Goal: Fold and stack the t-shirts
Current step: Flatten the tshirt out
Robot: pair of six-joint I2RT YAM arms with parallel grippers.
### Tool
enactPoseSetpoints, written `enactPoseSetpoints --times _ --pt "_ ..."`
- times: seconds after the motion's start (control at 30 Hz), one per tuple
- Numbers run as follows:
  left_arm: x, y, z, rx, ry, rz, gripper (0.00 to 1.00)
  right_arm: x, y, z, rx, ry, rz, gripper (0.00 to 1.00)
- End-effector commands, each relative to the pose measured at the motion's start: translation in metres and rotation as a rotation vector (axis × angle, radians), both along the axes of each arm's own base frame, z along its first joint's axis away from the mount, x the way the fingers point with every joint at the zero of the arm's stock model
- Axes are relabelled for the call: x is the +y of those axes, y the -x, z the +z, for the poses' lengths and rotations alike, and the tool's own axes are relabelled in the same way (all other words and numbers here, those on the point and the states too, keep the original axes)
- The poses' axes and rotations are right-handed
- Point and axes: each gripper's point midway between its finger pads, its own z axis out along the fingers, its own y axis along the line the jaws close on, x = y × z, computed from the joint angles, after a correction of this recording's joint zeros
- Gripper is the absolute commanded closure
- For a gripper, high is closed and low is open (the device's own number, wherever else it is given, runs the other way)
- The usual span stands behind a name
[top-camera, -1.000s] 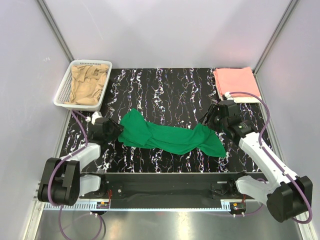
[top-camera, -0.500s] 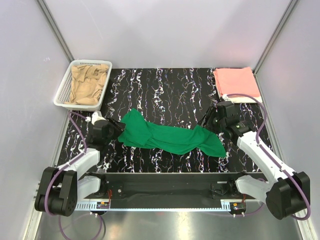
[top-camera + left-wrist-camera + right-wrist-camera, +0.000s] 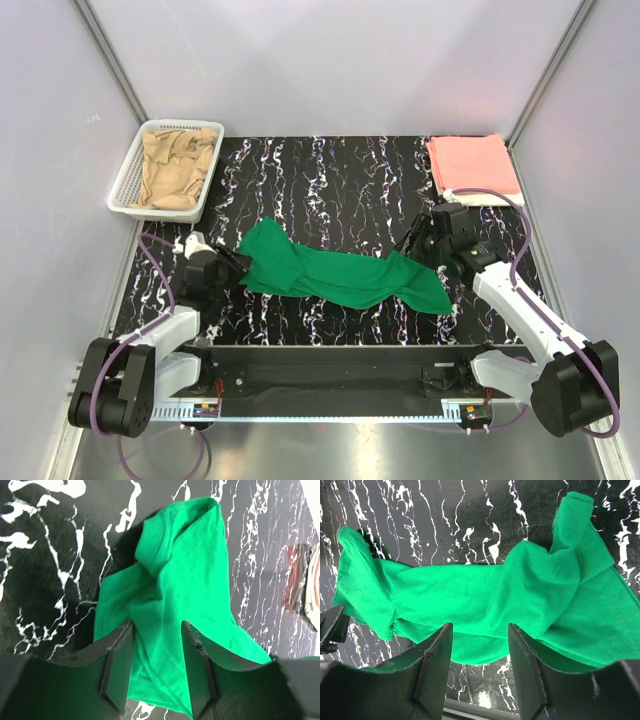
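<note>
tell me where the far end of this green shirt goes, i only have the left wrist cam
Observer: The green t-shirt runs rightward in a long bunched strip, and the right gripper hovers open over its right end.
Operator: what else needs folding
Observer: A tan t-shirt lies crumpled in the white basket at the far left corner.
Operator: and the finished pile
Observer: A folded salmon t-shirt sits at the far right corner, with a white one showing under its near edge.
</note>
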Motion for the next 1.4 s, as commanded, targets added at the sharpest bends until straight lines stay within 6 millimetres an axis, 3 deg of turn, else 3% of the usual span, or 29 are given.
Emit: enactPoseSetpoints --times 0.0,0.6,0.9,1.17,1.23,1.37 --pt "-0.011 -0.012 0.031 -0.129 0.033 -0.045 0.53 0.005 -0.004 0.013 -0.046 -0.034 0.010 0.45" --pt "-0.017 -0.021 0.059 -0.195 0.057 -0.071 0.52 0.009 -0.006 0.009 -0.038 -0.038 0.027 0.44" --pt "-0.009 -0.018 0.028 -0.091 0.012 -0.035 0.54 0.012 -0.008 0.013 -0.048 -0.051 0.035 0.44" --pt "0.005 -0.020 0.022 -0.076 -0.053 0.007 0.69 0.014 -0.010 0.020 -0.061 -0.061 0.039 0.44" --pt "0.006 -0.020 0.024 -0.080 -0.059 0.009 0.76 0.014 -0.009 0.018 -0.056 -0.064 0.040 0.44" --pt "0.009 -0.021 0.034 -0.100 -0.075 0.011 1.00 0.012 -0.002 0.007 -0.026 -0.058 0.041 0.44"
